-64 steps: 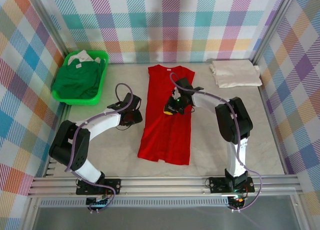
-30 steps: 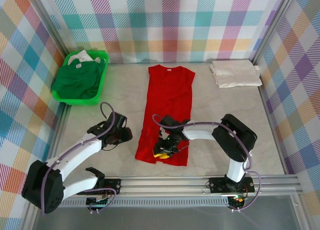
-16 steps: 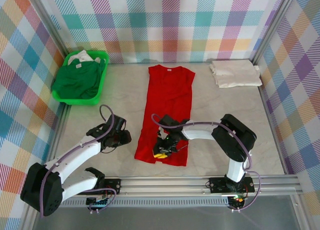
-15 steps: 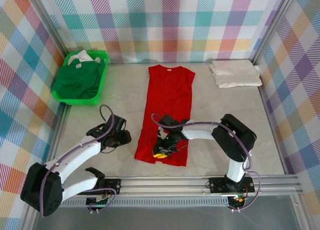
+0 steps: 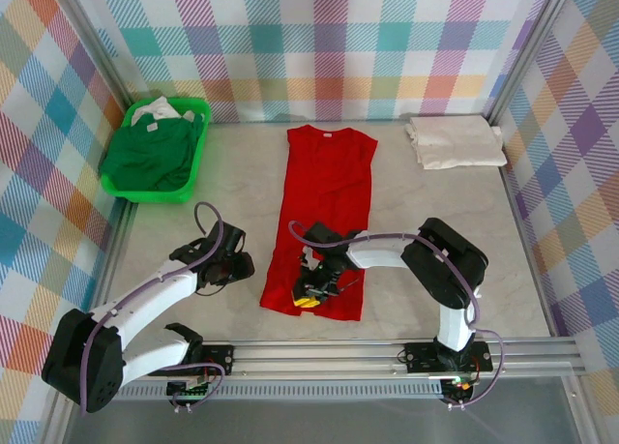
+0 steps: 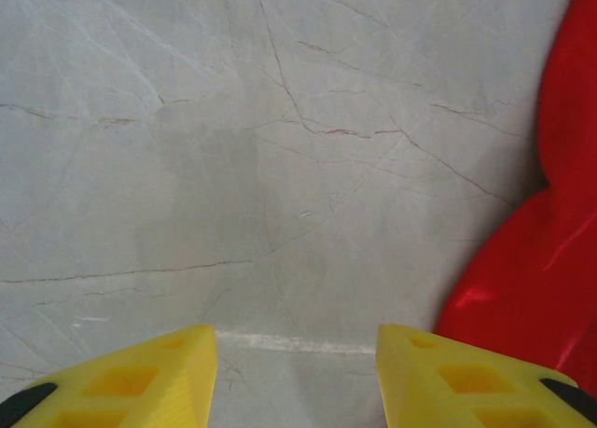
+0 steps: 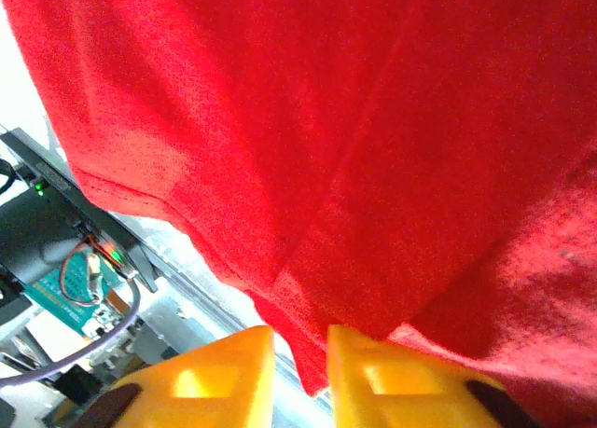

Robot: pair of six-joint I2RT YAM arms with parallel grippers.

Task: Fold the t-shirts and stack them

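Note:
The red t-shirt (image 5: 324,207) lies in a long narrow strip down the middle of the table, collar at the far end. My right gripper (image 5: 311,294) sits low at its near hem. In the right wrist view the yellow fingers (image 7: 224,372) have closed to a narrow gap with the red hem (image 7: 317,353) between and beyond them, not yet pinched. My left gripper (image 5: 237,267) hovers over bare table just left of the shirt's near left edge, open with nothing between its fingers (image 6: 140,377); red cloth (image 6: 550,260) shows to its right. A cream-white t-shirt (image 5: 455,140) lies folded at the back right. A dark green t-shirt (image 5: 145,156) fills the basket.
The bright green plastic basket (image 5: 198,163) stands at the back left with some white cloth (image 5: 155,107) at its far end. Aluminium rails (image 5: 319,352) run along the near edge close behind the red hem. Checked walls enclose the table on three sides.
Both grippers have come from mid-shirt toward the near edge. Over the last second the right jaws have narrowed around the red hem; the left gripper has barely shifted.

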